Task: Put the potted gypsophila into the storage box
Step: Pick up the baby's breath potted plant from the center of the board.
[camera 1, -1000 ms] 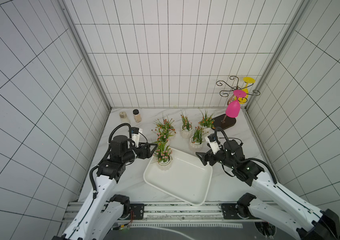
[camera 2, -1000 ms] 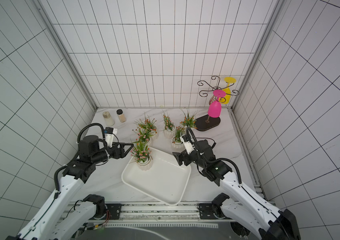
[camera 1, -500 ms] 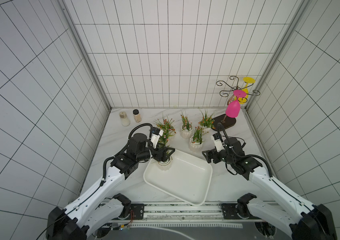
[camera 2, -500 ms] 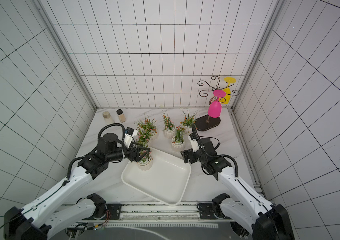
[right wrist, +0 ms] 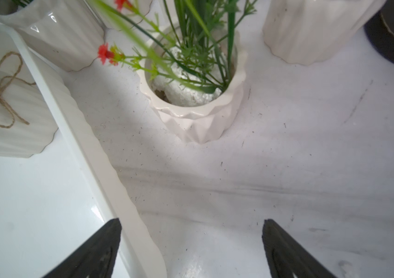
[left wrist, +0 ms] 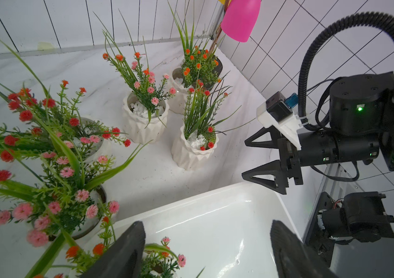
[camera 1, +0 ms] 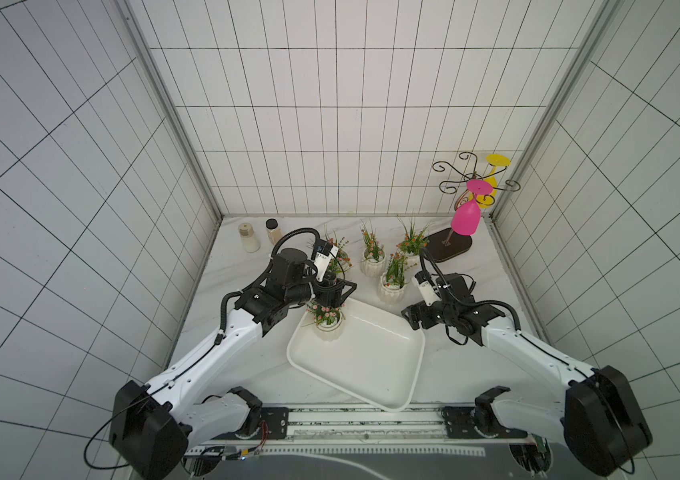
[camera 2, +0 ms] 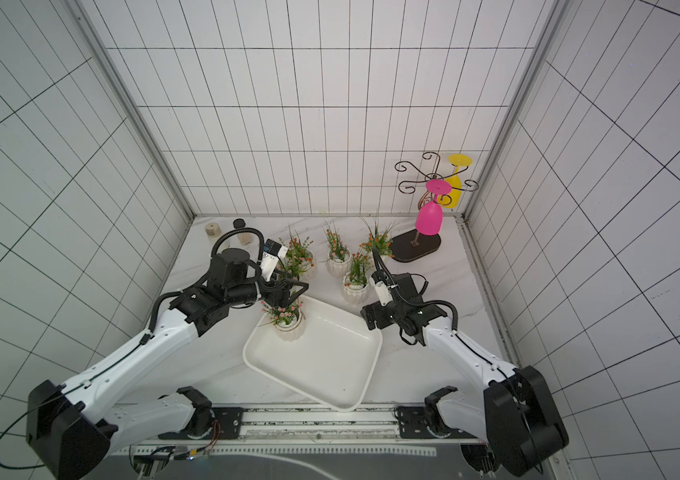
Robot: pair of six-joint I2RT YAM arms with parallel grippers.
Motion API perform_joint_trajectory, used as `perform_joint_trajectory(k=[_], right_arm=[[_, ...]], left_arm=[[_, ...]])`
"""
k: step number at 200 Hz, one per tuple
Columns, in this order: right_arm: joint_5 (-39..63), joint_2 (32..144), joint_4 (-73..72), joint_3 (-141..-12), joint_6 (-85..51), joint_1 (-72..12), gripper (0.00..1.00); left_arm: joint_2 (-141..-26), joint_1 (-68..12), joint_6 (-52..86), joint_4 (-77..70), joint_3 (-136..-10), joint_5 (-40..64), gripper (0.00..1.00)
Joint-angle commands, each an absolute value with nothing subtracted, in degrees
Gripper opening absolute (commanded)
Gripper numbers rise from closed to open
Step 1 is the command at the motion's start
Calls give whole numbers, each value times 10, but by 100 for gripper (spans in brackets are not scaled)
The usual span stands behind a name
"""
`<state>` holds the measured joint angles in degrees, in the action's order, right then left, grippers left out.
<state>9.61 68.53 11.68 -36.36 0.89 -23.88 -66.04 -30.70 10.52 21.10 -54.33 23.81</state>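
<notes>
One potted gypsophila [camera 1: 330, 330] already sits in the far-left corner of the storage box [camera 1: 371, 365], so the left fingers [left wrist: 123, 252] hang spread and empty over it, while the right fingers [right wrist: 285, 250], spread too, face the nearest pot [right wrist: 198, 120] on the desk [camera 1: 446, 374], probably next.

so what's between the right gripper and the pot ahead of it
Only bare tabletop between the right gripper and the pot, shown in the right wrist view.

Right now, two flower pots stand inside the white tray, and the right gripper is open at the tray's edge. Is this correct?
No, the number is wrong. Only one flower pot stands inside the white tray, as both top views show. The right gripper is open at the tray's edge, as you say.
</notes>
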Motion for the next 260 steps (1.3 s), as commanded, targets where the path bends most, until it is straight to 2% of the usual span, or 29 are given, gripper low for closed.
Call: perform_joint_trajectory(k=[1,86,180,260], right_arm=[[121,690,58,-414,56,-235,92],[97,759,-25,-429,82,-235,96],[129,791,-102,-410,85,-235,98],[140,831,-148,-414,76,-235,98]], left_arm=[[-663,-309,60,216,-556,249,82],[-643,-307,63,196,-525,247,82],[-660,-258,111,182,-511,330,82],[-668,-258,123,188,-505,328,83]])
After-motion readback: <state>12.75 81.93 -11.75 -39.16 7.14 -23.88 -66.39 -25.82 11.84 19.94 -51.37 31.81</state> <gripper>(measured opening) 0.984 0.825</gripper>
